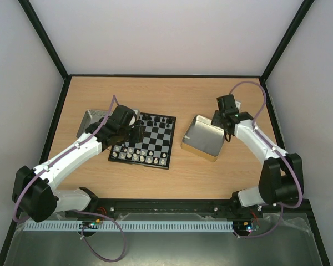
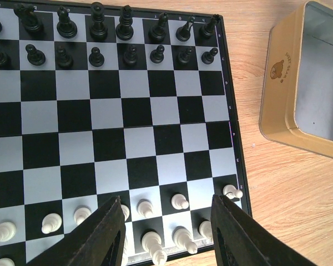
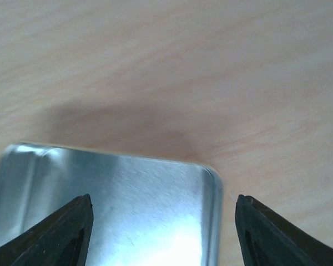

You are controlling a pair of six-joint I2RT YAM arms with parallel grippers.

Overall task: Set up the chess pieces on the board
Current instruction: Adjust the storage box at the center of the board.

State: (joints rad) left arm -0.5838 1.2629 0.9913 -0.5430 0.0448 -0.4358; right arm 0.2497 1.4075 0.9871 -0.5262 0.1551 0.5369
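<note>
Left wrist view: the board (image 2: 108, 111) is seen as a flat square of black and silvery, faintly glossy checks inside a thin black border, laid on the pale wood-grain table (image 2: 277, 210). The chess pieces (image 2: 179, 201), small cream figures with rounded heads and flared feet, are stood in the two nearest rows. Glossy black pieces (image 2: 125, 25) are ranged in the two far rows. The left gripper (image 2: 165, 200) is poised above the cream rows, its dark jaws partly parted and nothing clasped between them. Near the board's right edge, but apart from it, a square tin (image 2: 277, 83) is set, with matt gold sides, rounded corners and a brushed-metal inside. Over one corner of it the right gripper (image 3: 164, 202) is spread wide and empty. From above, a grey metal tray (image 1: 91, 119) is seen partly hidden behind the left arm.
</note>
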